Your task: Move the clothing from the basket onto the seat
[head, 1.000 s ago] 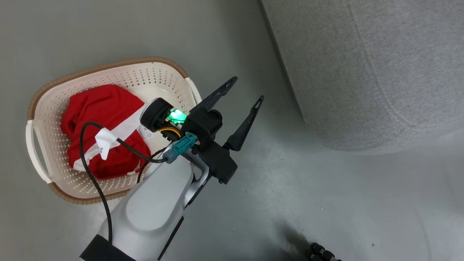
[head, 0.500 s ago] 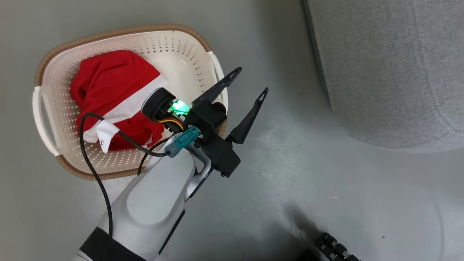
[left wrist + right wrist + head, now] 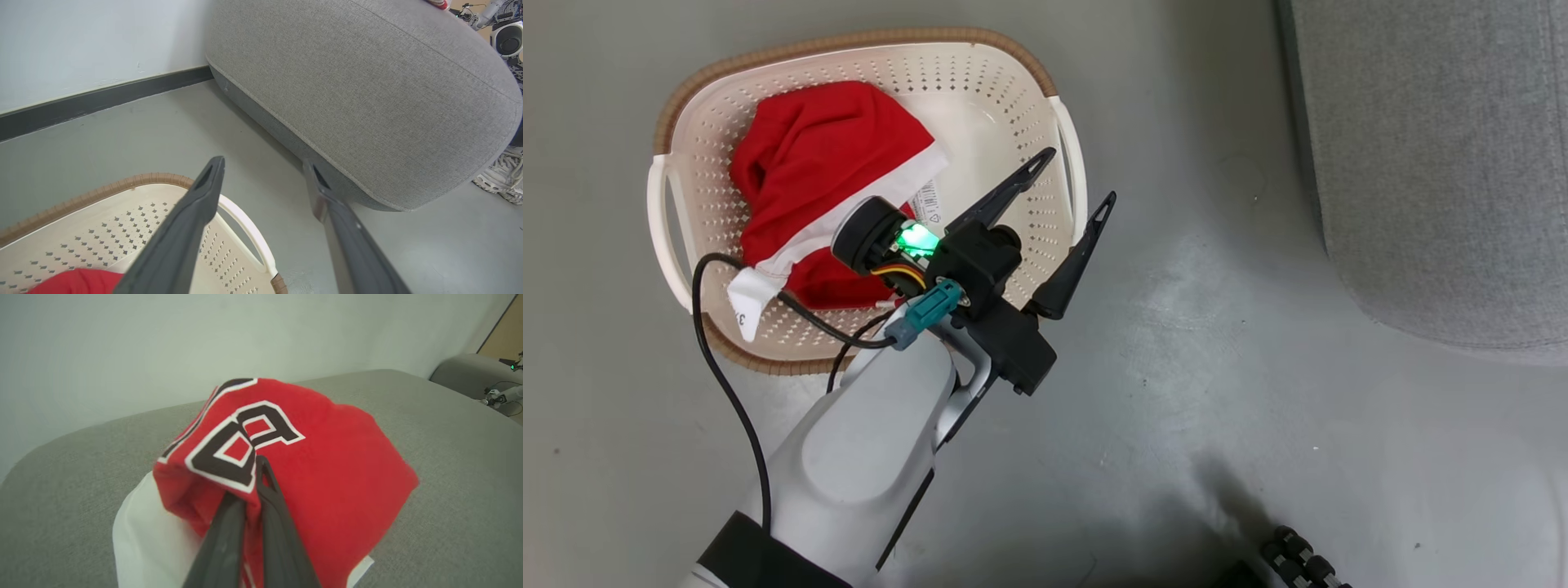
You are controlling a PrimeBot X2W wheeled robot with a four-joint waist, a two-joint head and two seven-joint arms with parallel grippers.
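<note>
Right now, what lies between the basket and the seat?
Bare grey floor, as the head view shows; one finger of the open left gripper hangs above it.

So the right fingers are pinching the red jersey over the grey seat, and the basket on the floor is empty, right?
Not quite: the basket is not empty. The head view shows a red garment with a white band lying in it. The rest holds: the right fingers pinch the red jersey over the grey seat.

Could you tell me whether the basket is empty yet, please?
Not empty: a red garment with a white band lies bunched inside the basket.
</note>
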